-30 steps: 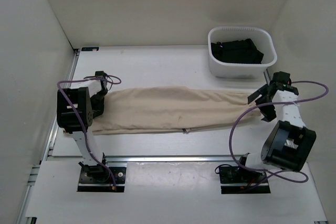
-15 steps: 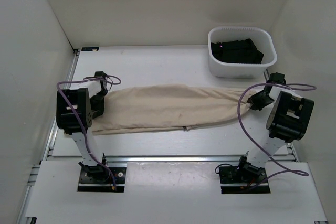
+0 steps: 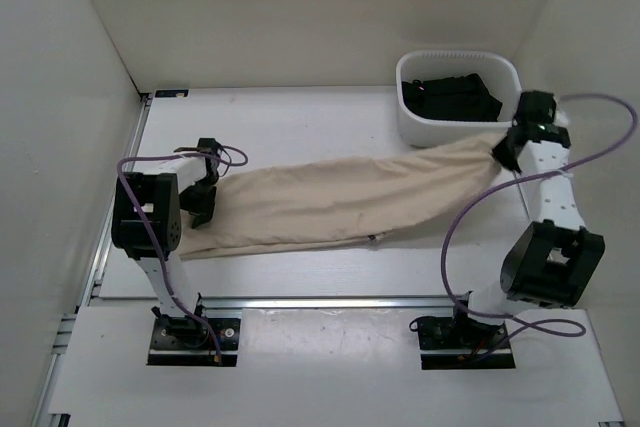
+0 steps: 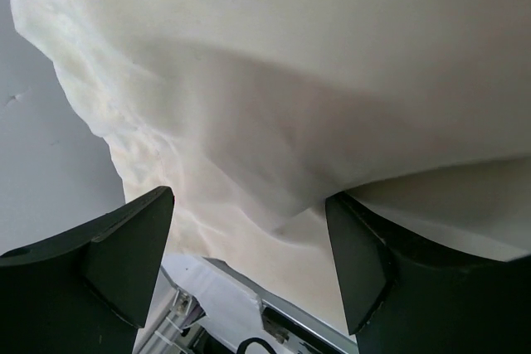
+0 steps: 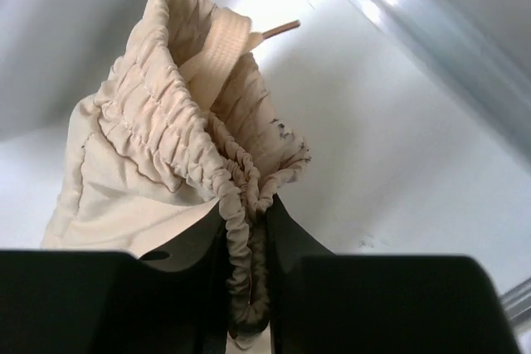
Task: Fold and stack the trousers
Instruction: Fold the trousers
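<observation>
The beige trousers (image 3: 330,202) lie stretched left to right across the white table. My right gripper (image 3: 503,152) is shut on their gathered elastic waistband (image 5: 166,138) and holds that end raised beside the basket. The waistband is pinched between the jaws of the right gripper (image 5: 246,238), and a flat drawstring (image 5: 249,35) pokes out above. My left gripper (image 3: 205,192) sits at the trousers' left end. In the left wrist view the left gripper (image 4: 249,205) is open, its two fingers wide apart with the pale cloth (image 4: 290,80) spread in front of and between them.
A white basket (image 3: 458,55) holding black garments (image 3: 450,97) stands at the back right, just behind the raised waistband. Enclosure walls close in the left, back and right. A metal rail (image 3: 320,302) runs along the table's near edge.
My right gripper went from open to shut on the waistband, then lifted it back toward the basket, pulling the right end of the trousers off the table. The left gripper shifted slightly right.
</observation>
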{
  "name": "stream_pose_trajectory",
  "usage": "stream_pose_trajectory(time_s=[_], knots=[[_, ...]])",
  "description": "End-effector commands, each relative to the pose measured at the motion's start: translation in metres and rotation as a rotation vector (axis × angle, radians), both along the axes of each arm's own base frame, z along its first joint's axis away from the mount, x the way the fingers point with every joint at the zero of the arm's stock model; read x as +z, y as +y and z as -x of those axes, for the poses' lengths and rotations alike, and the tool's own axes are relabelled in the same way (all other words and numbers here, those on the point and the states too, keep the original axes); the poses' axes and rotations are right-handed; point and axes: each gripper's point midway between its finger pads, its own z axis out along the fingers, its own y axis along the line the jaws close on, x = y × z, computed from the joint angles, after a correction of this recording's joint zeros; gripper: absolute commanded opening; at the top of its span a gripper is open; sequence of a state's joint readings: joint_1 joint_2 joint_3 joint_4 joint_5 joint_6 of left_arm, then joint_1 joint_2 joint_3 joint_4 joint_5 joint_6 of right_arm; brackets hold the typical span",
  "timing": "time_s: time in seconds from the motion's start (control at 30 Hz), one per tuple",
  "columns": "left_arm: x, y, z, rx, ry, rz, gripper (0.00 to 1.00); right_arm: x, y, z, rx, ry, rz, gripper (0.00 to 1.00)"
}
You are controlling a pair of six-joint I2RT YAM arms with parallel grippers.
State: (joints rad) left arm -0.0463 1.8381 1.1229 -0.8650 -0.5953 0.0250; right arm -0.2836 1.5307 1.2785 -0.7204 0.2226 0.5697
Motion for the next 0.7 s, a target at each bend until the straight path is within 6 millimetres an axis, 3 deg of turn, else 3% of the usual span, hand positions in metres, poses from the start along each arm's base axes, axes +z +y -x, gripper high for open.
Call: stream_pose_trajectory(time_s=[0.0,0.07,0.1,0.13,0.17,0.2,0.23,0.27,0.3,0.4,0.47,0.53,0.6,0.67], knots=[[-0.001,-0.005,0.000,0.025,-0.043,0.044,0.85,0.091,0.063,-0.025,0.269,-0.126,0.271,0.00],[-0.011,-0.007,0.003,0.026,-0.005,0.053,0.85,0.095,0.126,-0.033,0.404,-0.134,0.277,0.00],[-0.013,-0.008,0.001,0.026,-0.005,0.062,0.85,0.092,0.190,-0.025,0.551,-0.142,0.283,0.00],[-0.015,-0.008,0.002,0.026,0.004,0.062,0.85,0.087,0.228,-0.028,0.600,-0.150,0.269,0.00],[-0.018,-0.010,-0.001,0.026,0.010,0.077,0.85,0.083,0.290,-0.009,0.740,-0.161,0.257,0.00],[-0.017,-0.013,-0.005,0.025,-0.003,0.090,0.85,0.079,0.321,-0.003,0.797,-0.165,0.244,0.00],[-0.019,-0.013,-0.007,0.025,0.003,0.090,0.85,0.056,0.353,0.001,0.845,-0.116,0.245,0.00],[-0.023,-0.013,-0.006,0.026,0.015,0.089,0.85,0.054,0.396,0.020,0.945,-0.130,0.240,0.00],[-0.020,-0.013,-0.010,0.025,0.003,0.090,0.85,0.055,0.427,0.014,0.985,-0.148,0.247,0.00],[-0.019,-0.013,-0.017,0.025,-0.009,0.090,0.85,0.068,0.500,0.022,1.124,-0.224,0.199,0.00],[-0.022,-0.013,-0.016,0.025,0.000,0.090,0.85,0.070,0.531,0.033,1.185,-0.266,0.152,0.00],[-0.019,-0.012,-0.019,0.025,-0.010,0.081,0.85,0.056,0.558,0.042,1.253,-0.261,0.064,0.00],[-0.019,-0.012,-0.019,0.025,-0.010,0.081,0.85,0.030,0.567,0.048,1.293,-0.198,0.037,0.00],[-0.018,-0.010,-0.019,0.025,-0.010,0.072,0.85,0.018,0.574,0.053,1.329,-0.167,0.014,0.04]])
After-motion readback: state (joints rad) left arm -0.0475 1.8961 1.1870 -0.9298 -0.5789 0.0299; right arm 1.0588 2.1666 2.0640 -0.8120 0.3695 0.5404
